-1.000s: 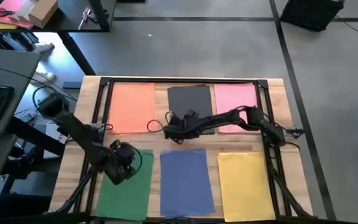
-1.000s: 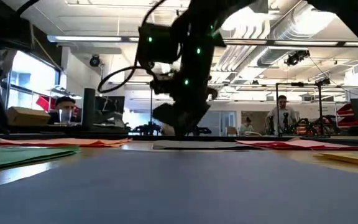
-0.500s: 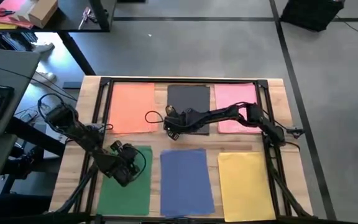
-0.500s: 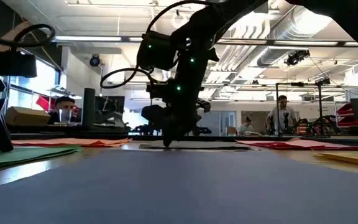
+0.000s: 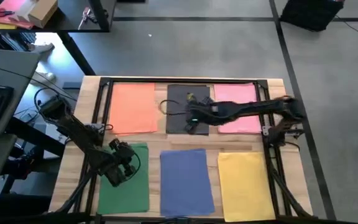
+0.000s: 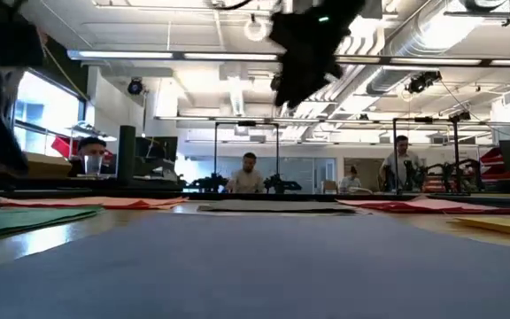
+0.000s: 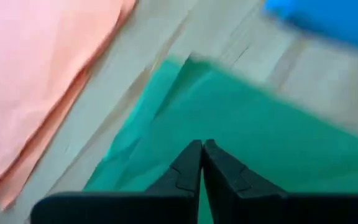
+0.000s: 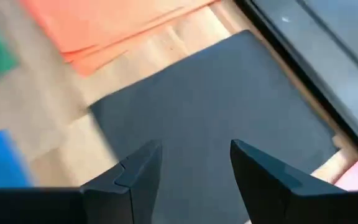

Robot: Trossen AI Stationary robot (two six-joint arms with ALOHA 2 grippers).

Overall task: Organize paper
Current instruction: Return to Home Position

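- Green, blue and yellow in one row, orange, dark grey and pink in the other: the paper is lying in six tidy piles on the table (image 5: 73, 155), bare wood showing between neighbours.
- Right gripper (image 8: 194, 168) is hanging over the dark grey pile (image 5: 188, 99), fingers spread apart with nothing between them; the low view is showing it well up off the sheets.
- That grey pile is sitting directly under the right gripper's open jaws, with the orange pile (image 5: 132, 107) beside it on one side and the pink pile (image 5: 238, 102) under the arm on the other.
- Left gripper (image 7: 202, 163) is pointing down at the green pile (image 5: 128, 190), fingers pressed together and holding nothing, near the corner closest to the orange sheets. Whether the tips are touching the paper, I cannot tell.
- Blue pile (image 5: 186, 180) and yellow pile (image 5: 244, 183) are lying clear of both arms.
- Judging by the neat layout, the sorting is looking done, so parking the arms is the job now.
- Doing it well means going up first, sideways second: any low sweep risks dragging a top sheet askew.
- Biggest worry is the left one, sitting low over that green corner. It wants a clean vertical rise before swinging home.
- For the right arm, folding back over pink calls for height, so links and cable are not brushing the paper.
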